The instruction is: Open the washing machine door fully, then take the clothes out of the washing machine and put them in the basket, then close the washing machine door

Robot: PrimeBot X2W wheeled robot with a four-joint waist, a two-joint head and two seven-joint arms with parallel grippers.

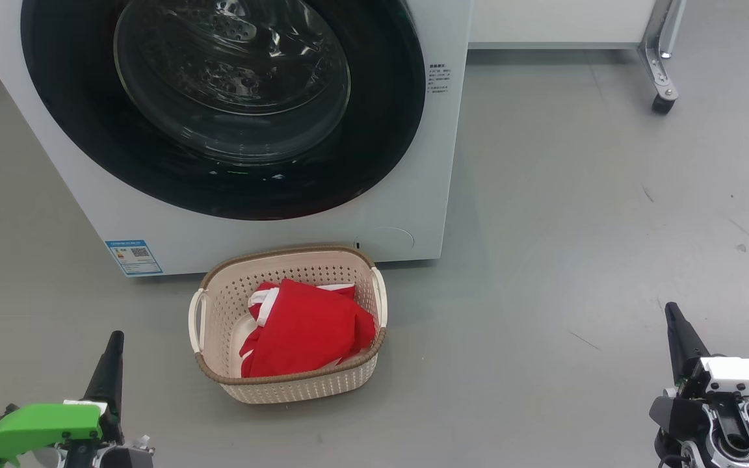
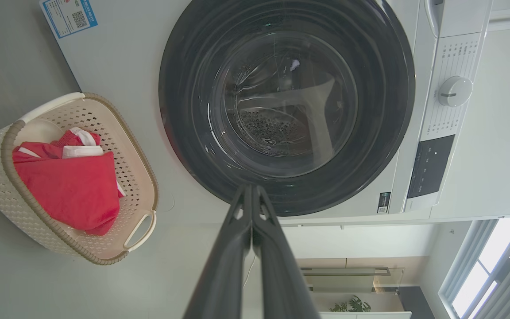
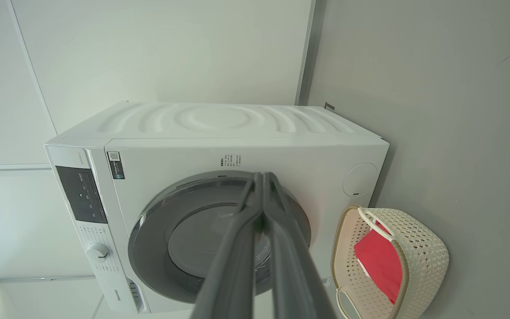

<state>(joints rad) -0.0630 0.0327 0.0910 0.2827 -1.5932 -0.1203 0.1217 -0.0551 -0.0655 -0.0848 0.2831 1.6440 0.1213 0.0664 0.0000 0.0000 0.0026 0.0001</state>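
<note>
The white washing machine (image 1: 400,214) stands ahead with its round black-ringed door (image 1: 218,104) flat against the front, glass bowl and steel drum showing through. On the floor just before it sits the cream basket (image 1: 222,302) with red clothes (image 1: 303,325) with white trim inside. My left gripper (image 1: 113,344) rests at the lower left, fingers together and holding nothing; in the left wrist view it (image 2: 252,190) points at the door (image 2: 286,102). My right gripper (image 1: 672,315) sits at the lower right, also shut and holding nothing, its fingers (image 3: 261,179) pressed together.
Grey floor (image 1: 576,214) stretches to the right of the machine. A white unit on a metal leg with a castor (image 1: 662,97) stands at the back right. The machine's dial and control panel (image 2: 452,91) lie along its top.
</note>
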